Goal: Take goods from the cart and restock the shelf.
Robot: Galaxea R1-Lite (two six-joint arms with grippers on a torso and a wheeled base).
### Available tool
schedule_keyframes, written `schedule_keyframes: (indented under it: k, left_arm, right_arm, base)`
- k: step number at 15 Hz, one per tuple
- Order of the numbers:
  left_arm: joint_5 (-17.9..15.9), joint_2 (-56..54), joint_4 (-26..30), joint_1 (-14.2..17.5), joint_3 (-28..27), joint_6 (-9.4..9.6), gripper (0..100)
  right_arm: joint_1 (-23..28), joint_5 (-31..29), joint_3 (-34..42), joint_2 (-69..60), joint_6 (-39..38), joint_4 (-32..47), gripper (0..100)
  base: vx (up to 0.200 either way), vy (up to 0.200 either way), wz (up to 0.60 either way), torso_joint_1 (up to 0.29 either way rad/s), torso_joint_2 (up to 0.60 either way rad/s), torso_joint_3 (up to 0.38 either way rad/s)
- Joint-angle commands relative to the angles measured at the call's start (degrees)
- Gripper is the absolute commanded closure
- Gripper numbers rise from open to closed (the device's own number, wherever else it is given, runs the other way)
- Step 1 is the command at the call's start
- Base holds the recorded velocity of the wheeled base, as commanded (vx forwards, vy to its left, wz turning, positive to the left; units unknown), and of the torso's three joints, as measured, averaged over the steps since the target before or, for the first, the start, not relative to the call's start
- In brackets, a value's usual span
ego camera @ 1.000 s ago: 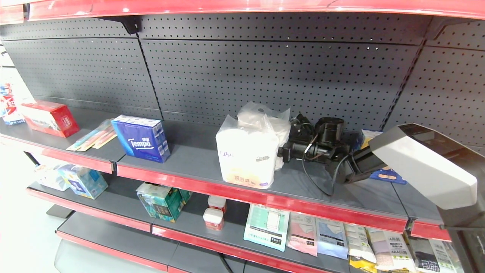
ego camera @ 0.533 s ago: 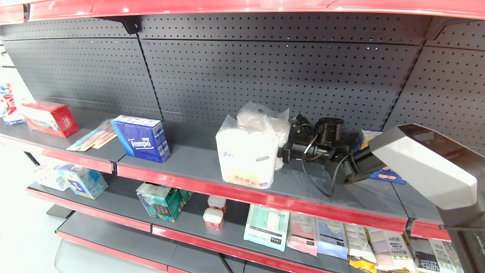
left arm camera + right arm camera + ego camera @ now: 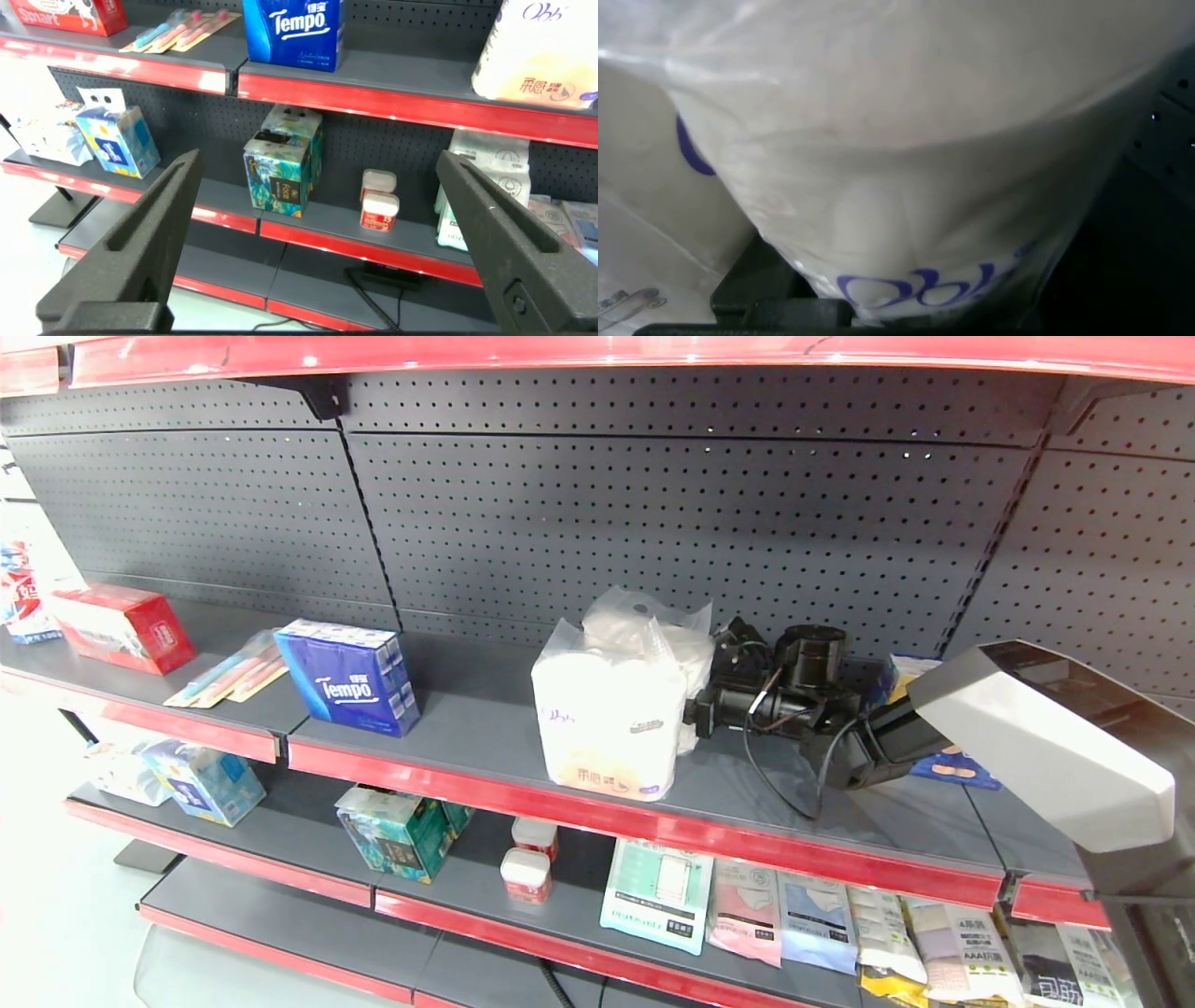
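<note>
A white toilet paper pack [image 3: 607, 719] in clear plastic stands on the grey shelf board [image 3: 485, 709], near its red front edge. My right gripper [image 3: 695, 709] is pressed into the pack's right side, low over the shelf. Up close in the right wrist view the pack [image 3: 878, 140] bulges between dark fingers [image 3: 747, 280], so the gripper looks shut on it. My left gripper [image 3: 318, 163] hangs open and holds nothing, out in front of the lower shelves.
A blue tissue pack [image 3: 350, 677], toothbrushes [image 3: 229, 670] and a red box [image 3: 121, 627] sit further left on the same shelf. Blue packets [image 3: 952, 765] lie behind my right arm. Below are a green box [image 3: 283, 163], small jars [image 3: 378, 201] and flat packets [image 3: 658, 896].
</note>
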State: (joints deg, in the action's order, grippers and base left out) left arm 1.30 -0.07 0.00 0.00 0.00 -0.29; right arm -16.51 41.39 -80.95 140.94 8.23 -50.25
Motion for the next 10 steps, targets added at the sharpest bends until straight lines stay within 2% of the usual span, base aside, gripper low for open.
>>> schedule_keyframes:
  k: [1,10]
  left_arm:
    - [0.0,0.1,0.0,0.0,0.0,0.03,0]
    - [0.0,0.1,0.0,0.0,0.0,0.03,0]
  right_arm:
    - [-0.4,0.0,0.0,0.0,-0.1,0.0,100]
    - [-0.5,-0.3,0.2,0.0,0.0,0.1,100]
  base:
    - [0.000,0.000,0.00,0.000,0.00,0.000]
    - [0.000,0.000,0.00,0.000,0.00,0.000]
